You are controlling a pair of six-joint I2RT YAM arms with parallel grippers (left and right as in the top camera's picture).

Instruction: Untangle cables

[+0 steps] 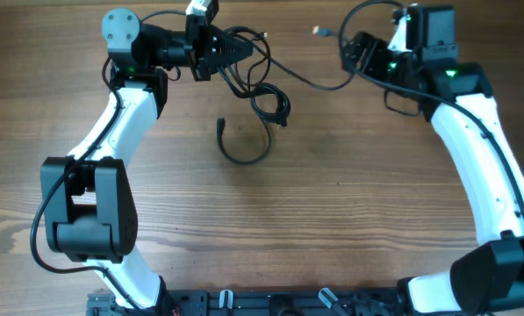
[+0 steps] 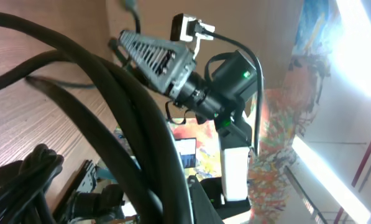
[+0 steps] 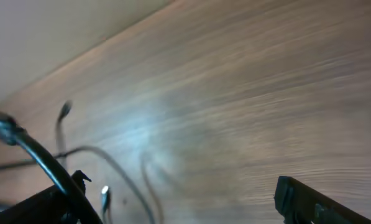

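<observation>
Cables gripped at the left arm.
We see the left gripper [image 1: 247,48] clenched on the cables [image 1: 270,104]; the right gripper [image 1: 356,53] stands released.

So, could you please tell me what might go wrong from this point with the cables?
The left hand holds the thin black cables bunched at the knot; pulling may tighten it. A strand runs to the open right hand and might snag there. The separate curved black cable lying nearby could get dragged into the tangle.
</observation>
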